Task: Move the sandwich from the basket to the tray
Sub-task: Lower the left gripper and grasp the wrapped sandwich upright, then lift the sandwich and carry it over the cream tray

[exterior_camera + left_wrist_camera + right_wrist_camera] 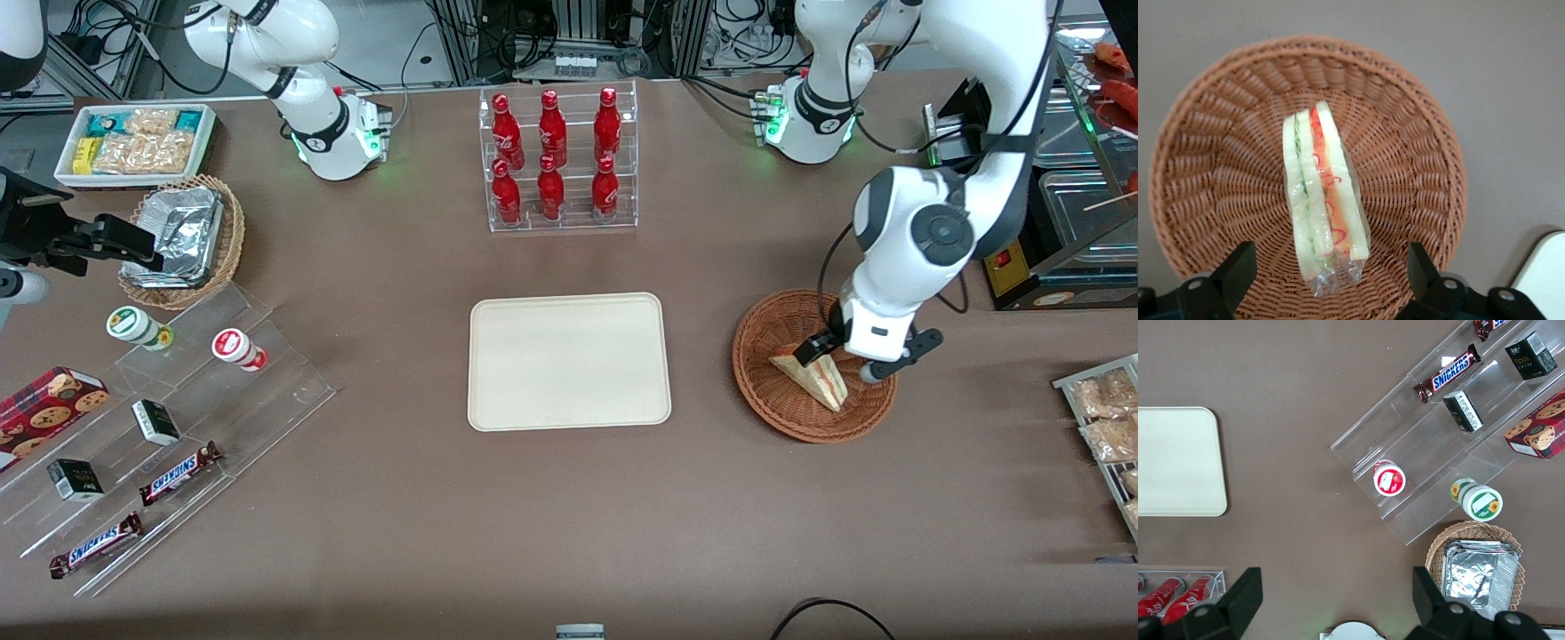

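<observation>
The left arm's hand (1328,280) hangs spread just above the clear-wrapped triangular white-bread sandwich (1323,203) lying in the round reddish-brown wicker basket (1198,167), which looks light, soft and slippery, so a gentle pinch across its broad bread faces seems best.

A robotics lab staged as a snack shop: cable racks (569,36), acrylic shelves (178,418) of snacks, 6 cola bottles (556,156).

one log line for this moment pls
phase: pre-grasp | gripper: open, above sandwich | sandwich: in basket | tray: no sandwich yet
</observation>
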`<state>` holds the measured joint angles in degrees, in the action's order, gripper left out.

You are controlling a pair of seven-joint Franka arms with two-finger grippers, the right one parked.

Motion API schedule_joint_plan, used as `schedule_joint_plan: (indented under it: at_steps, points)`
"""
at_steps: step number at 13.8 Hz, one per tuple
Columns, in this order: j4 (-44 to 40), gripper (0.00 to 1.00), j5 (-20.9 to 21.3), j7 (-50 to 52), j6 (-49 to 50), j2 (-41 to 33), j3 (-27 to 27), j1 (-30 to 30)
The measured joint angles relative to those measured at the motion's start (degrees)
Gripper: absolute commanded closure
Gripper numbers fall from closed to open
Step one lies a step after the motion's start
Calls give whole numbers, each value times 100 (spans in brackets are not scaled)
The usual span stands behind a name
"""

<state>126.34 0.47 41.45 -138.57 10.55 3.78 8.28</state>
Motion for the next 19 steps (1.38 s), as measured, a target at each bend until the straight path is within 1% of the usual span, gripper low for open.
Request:
schedule_joint_plan:
  at_steps: [4,5,6,7,8,9,10,11,13,15,17,19]
  points:
    - [0,0,0,7,-139,300,-11,-1]
    - [0,1,0,8,-180,360,-16,-2]
    - [0,5,0,12,-212,418,-20,-4]
    - [0,20,0,14,-233,460,-23,-6]
    - [-1,42,0,16,-241,488,-26,-6]
    - [-2,73,0,16,-242,504,-29,-6]
    - [-2,96,0,16,-242,517,-31,-6]
    - [-2,100,0,16,-242,525,-31,-6]
    - [-34,100,1,16,-227,519,-32,-6]
    - [-142,100,1,16,-2,452,-34,-7]
    - [-456,100,2,15,664,277,-37,-7]
    - [-977,100,9,2,1585,29,-27,-3]
